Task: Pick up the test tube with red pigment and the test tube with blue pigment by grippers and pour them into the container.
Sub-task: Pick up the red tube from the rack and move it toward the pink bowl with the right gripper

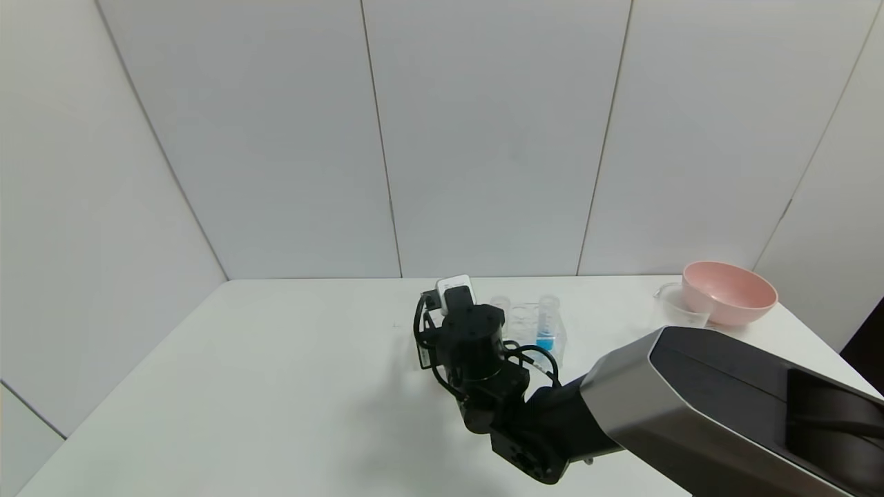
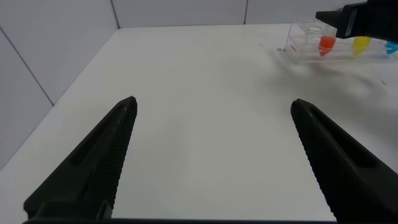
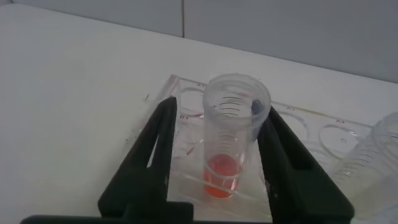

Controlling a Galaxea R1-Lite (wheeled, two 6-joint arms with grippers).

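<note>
The test tube with red pigment (image 3: 236, 130) stands upright in the clear rack (image 3: 323, 124), a little red-orange liquid at its bottom. My right gripper (image 3: 220, 107) straddles it: one finger touches the tube's rim and a gap shows at the other, so it is still closing. The head view shows that wrist (image 1: 469, 338) over the rack's left end, hiding the red tube. The test tube with blue pigment (image 1: 546, 324) stands at the rack's right end. The container (image 1: 680, 310), a clear beaker, sits at the far right. My left gripper (image 2: 212, 102) hangs open over bare table.
A pink bowl (image 1: 728, 290) stands right behind the beaker. A tube with yellow liquid (image 2: 360, 43) sits between the red tube (image 2: 326, 45) and the blue one (image 2: 392, 48). The white table (image 1: 276, 386) stretches to my left; walls close it at the back.
</note>
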